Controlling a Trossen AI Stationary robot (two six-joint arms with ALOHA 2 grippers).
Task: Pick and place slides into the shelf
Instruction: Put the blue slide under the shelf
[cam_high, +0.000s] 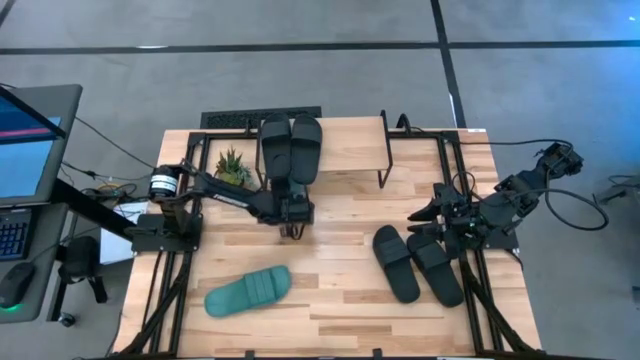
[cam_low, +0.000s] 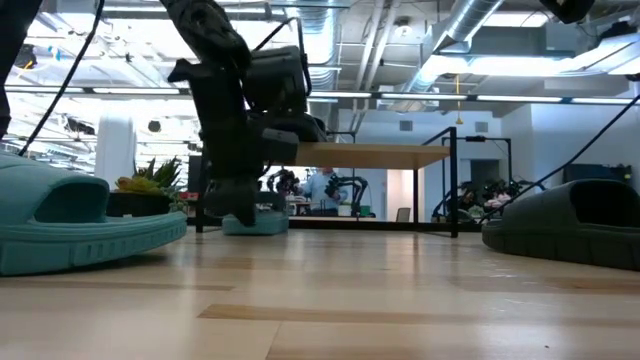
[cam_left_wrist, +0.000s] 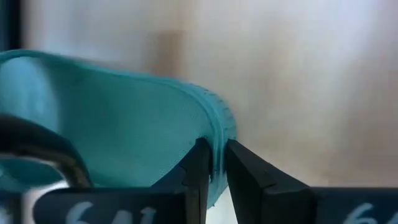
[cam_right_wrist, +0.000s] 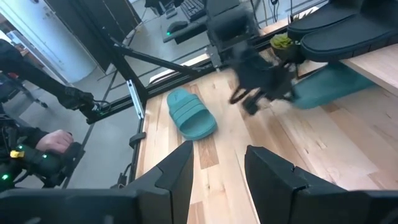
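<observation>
Fingers of the left hand (cam_left_wrist: 214, 180) are pinching a teal slide's (cam_left_wrist: 124, 124) rim — carrying it under the shelf (cam_high: 340, 150). Right hand (cam_right_wrist: 217, 168) is waiting part open, empty, beside two black slides (cam_high: 415, 262).

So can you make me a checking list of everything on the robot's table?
Surface: wooden table, no spills seen.
Job's things: two black slides on top of the shelf; two black slides on the table by the right arm; one teal slide lying loose; another teal slide pinched at its edge.
Clutter: small potted plant.
Grippers: left gripper shut on that teal slide near the shelf; right gripper open, waiting.
Cables: several off the table's right side.
Surroundings: monitor and keyboard at left.
</observation>
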